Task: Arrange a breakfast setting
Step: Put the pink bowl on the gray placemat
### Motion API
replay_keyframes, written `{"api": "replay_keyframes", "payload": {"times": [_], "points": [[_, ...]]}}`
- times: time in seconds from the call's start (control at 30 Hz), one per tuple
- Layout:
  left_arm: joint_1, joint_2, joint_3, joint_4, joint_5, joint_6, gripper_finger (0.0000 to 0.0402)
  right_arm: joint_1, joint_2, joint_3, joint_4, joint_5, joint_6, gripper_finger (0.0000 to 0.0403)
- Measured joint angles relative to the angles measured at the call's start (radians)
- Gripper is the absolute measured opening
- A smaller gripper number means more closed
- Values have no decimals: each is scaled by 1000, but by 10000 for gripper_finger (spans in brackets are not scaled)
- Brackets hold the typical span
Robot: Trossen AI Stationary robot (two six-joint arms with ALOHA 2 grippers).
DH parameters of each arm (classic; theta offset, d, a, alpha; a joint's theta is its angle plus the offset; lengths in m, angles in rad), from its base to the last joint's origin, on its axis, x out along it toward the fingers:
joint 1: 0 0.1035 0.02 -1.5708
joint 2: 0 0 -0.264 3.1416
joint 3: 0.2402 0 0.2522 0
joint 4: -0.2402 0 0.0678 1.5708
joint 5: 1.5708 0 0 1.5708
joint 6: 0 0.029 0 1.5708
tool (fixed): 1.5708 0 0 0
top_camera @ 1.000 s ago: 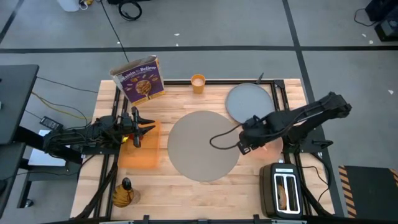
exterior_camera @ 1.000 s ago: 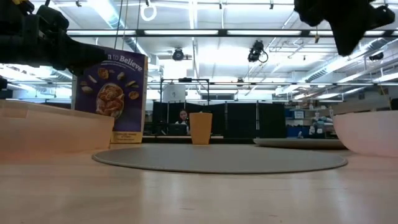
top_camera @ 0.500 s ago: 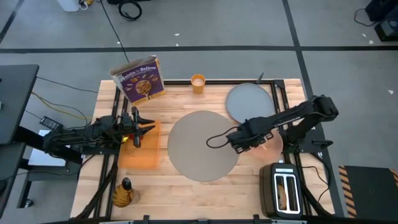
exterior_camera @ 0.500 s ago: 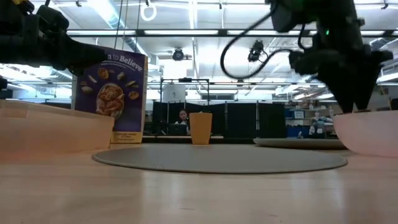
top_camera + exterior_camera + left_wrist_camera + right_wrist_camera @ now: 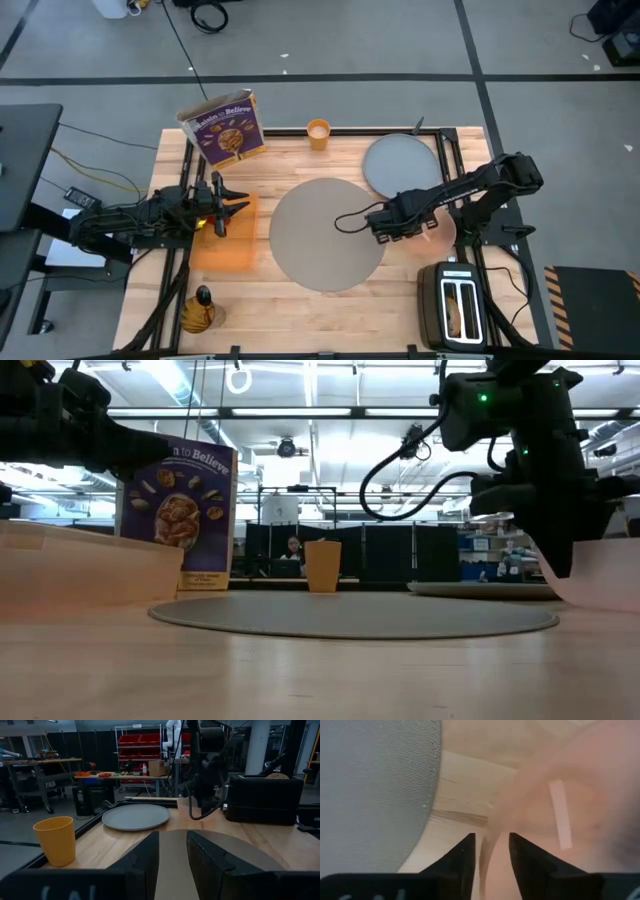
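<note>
Bowl (image 5: 555,815) rim between right end effector (image 5: 490,851) fingers, mostly hidden.

Cereal box (image 5: 177,510), purple, left of orange cup (image 5: 323,566): "...to Believe" on front, rest cut off.
Other text: none legible.

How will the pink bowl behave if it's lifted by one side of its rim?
Likely to tilt: the right pincer straddles only one edge of the pink bowl, off-centre. Its wall looks thin and smooth, so probably light but slippery between narrow fingers. It looks stiff, and would probably slide onto the round mat rather than fold.
</note>
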Motion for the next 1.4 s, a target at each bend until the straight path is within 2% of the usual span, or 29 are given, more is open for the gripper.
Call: {"api": "replay_keyframes", "payload": {"times": [0.27, 0.4, 0.57, 0.67, 0.77, 0.9, 1.07, 1.23, 1.4], "points": [[0, 0, 0, 0, 0, 0, 107, 9, 0, 30, -6, -34, 18, 16], [0, 0, 0, 0, 0, 0, 107, 23, -1, 157, -110, -39, -6, 20], [0, 0, 0, 0, 0, 0, 107, 26, -1, 405, -237, -4, -118, 15], [0, 0, 0, 0, 0, 0, 107, 24, -1, 537, -189, 36, -310, 12], [0, 0, 0, 0, 0, 0, 107, 24, -2, 606, -64, 55, -596, 12], [0, 0, 0, 0, 0, 0, 107, 25, 3, 613, 61, 55, -1061, 14], [0, 0, 0, 0, 0, 0, 107, 25, 86, 612, 51, 56, -1568, 14], [0, 0, 0, 1, 0, 0, 107, 17, 232, 612, 43, 60, -1829, 14], [0, 0, 0, 1, 0, 0, 107, 18, 340, 611, -28, 156, -1913, 14]]}}
